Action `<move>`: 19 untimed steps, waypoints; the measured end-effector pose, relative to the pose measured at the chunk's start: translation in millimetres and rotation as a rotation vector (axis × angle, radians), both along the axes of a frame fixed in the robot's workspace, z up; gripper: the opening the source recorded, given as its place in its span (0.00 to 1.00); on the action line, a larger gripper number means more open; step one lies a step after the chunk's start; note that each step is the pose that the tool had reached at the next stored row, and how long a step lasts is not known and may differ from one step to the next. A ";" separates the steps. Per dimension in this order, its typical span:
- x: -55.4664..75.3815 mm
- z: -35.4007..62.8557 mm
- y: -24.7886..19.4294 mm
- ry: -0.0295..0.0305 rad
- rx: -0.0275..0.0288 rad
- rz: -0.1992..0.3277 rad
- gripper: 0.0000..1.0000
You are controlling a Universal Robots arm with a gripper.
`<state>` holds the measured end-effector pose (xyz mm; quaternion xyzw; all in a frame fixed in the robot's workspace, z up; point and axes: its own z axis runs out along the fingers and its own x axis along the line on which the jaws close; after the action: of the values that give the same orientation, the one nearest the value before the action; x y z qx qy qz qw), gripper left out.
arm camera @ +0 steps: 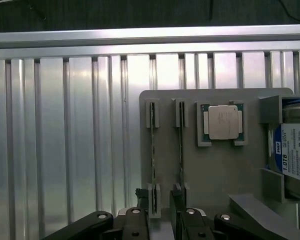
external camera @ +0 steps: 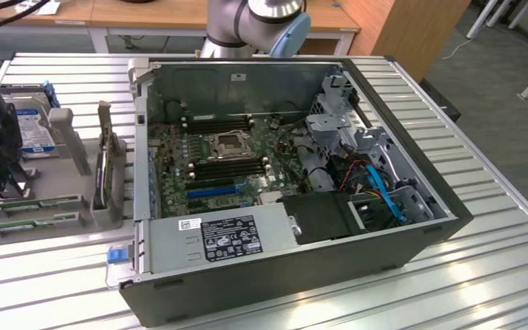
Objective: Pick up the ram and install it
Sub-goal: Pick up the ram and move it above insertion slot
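The ram [arm camera: 152, 155] is a thin green board seen edge-on, little more than a green line. It stands on its long edge in a grey holder [arm camera: 210, 200], with each end caught in a small slotted post. The claw [arm camera: 159, 202] is partly open and grips nothing. Its two dark fingers [arm camera: 176, 200] stand on either side of the ram's nearer end, with a gap showing on both sides. A second stick [arm camera: 180, 150] runs parallel just outside one finger. Further out on that same side lie a processor [arm camera: 222, 122] and then a hard drive [arm camera: 295, 155]. In the exterior view the arm [external camera: 250, 20] rises behind the open computer case [external camera: 291, 275]. Its wrist points straight down over the holder at the exterior view's left, well apart from the case, above the slatted metal table [external camera: 484, 275].
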<state>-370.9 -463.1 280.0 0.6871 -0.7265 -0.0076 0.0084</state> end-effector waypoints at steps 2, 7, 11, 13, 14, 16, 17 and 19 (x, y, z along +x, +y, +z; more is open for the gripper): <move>0.0 -3.6 0.0 0.0000 0.0000 0.000 0.31; 0.0 -12.8 0.0 0.0000 0.0000 0.000 0.31; 0.0 -19.9 0.0 0.0000 0.0000 0.000 0.31; 0.0 -23.5 0.0 0.0000 0.0000 0.000 0.31; 0.0 -25.5 0.0 0.0000 0.0000 0.000 0.31; 0.0 -29.0 0.0 0.0000 0.0000 0.000 0.31; 0.0 -30.8 0.0 0.0001 -0.0001 0.000 0.31; 0.0 -34.4 0.0 0.0000 0.0000 0.000 0.31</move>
<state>-370.9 -463.1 245.6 0.6871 -0.7265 -0.0076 0.0084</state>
